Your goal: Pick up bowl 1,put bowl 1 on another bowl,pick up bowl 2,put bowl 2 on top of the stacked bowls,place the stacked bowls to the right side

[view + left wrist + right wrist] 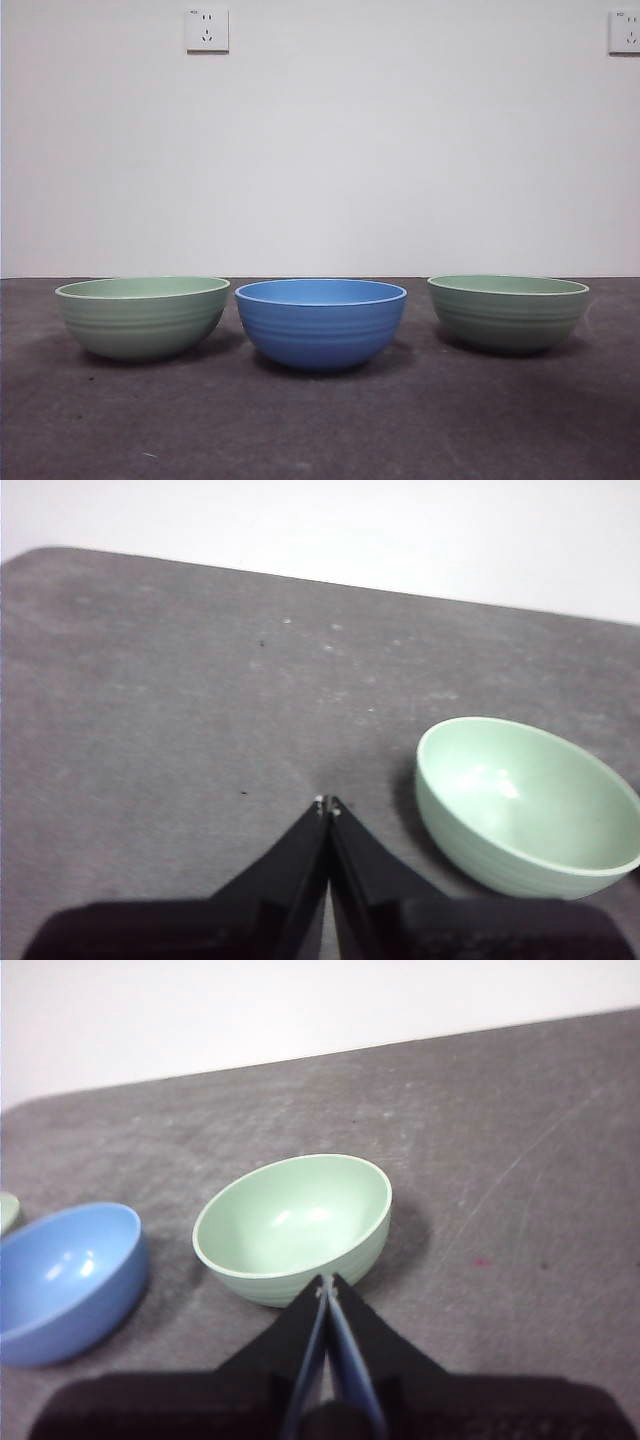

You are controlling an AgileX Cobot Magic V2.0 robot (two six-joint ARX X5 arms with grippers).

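Blue and faintly ribbed, the blue bowl [321,323] stood upright in the middle of a row of three on the table [320,425], whose dark grey top looked rough and felt-like, flecked with pale specks. It was round and deep, with a thin lighter rim and a glossy, smooth inside. On one side of it sat the left green bowl [142,316], close enough that the two rims nearly met in the front view, though I could not tell whether they touched. On the other side, with a clear gap, sat the right green bowl [508,312]. Both were pale green, of the same rounded shape and size as the blue one, with the same shallow horizontal ridges on their sides and soft highlights inside. None of the three was nested in another.

The left gripper [328,804] hung above bare table beside the left green bowl, its black wedge-shaped jaws pressed together at the tips and holding nothing. The right gripper [327,1282] hung just by the right green bowl's near side, jaws likewise closed tip to tip on nothing.

A plain white wall [320,150] stood behind, carrying two white sockets [207,29].
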